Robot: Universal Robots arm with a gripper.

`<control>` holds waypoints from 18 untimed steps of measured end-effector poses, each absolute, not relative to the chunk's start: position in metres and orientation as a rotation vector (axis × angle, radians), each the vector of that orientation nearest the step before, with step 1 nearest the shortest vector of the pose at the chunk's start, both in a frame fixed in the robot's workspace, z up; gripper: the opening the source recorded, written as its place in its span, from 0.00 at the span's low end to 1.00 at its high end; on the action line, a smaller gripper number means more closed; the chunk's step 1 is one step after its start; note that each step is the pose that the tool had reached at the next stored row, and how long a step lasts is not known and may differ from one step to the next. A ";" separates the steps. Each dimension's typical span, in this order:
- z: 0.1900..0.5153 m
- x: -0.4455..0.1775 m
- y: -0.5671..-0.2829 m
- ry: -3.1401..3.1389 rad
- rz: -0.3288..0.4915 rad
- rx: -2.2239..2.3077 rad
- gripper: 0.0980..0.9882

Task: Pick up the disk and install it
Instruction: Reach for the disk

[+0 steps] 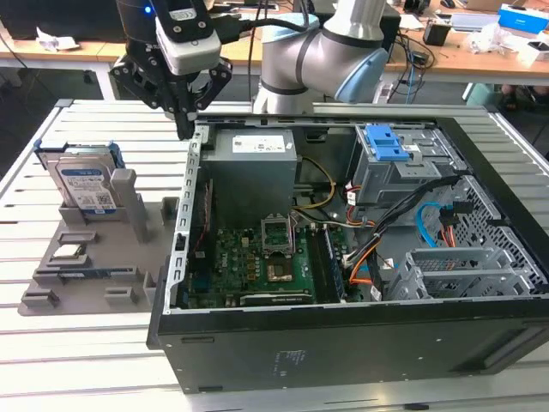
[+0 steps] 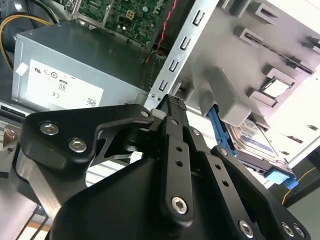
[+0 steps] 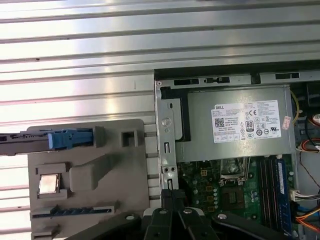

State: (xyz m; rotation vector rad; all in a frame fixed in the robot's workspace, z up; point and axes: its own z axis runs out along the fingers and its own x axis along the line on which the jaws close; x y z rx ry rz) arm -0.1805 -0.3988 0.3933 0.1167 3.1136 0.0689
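Observation:
The disk [image 1: 81, 184] is a silver-grey hard drive with a white-and-blue label and a blue frame. It stands tilted on edge in the grey holder tray [image 1: 94, 287] at the exterior view's left. The first wrist view catches the disk [image 3: 55, 139] edge-on; the second wrist view shows the disk [image 2: 255, 145] leaning behind a grey post. My gripper [image 1: 184, 127] hangs over the case's wall nearest the tray, to the exterior view's right of the disk and apart from it. Its fingers [image 2: 175, 105] are shut with nothing between them; the gripper [image 3: 170, 190] sits above the case's metal edge.
The open computer case [image 1: 343, 343] holds a grey power supply [image 1: 253, 159], a green motherboard [image 1: 257, 262], cables and a blue-topped drive cage [image 1: 390, 154]. On the tray lie a small silver chip [image 1: 67, 251] and a memory stick [image 1: 86, 275]. Desks stand behind.

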 end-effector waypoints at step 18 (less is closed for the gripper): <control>0.393 -0.238 -0.399 3.114 0.069 0.117 0.01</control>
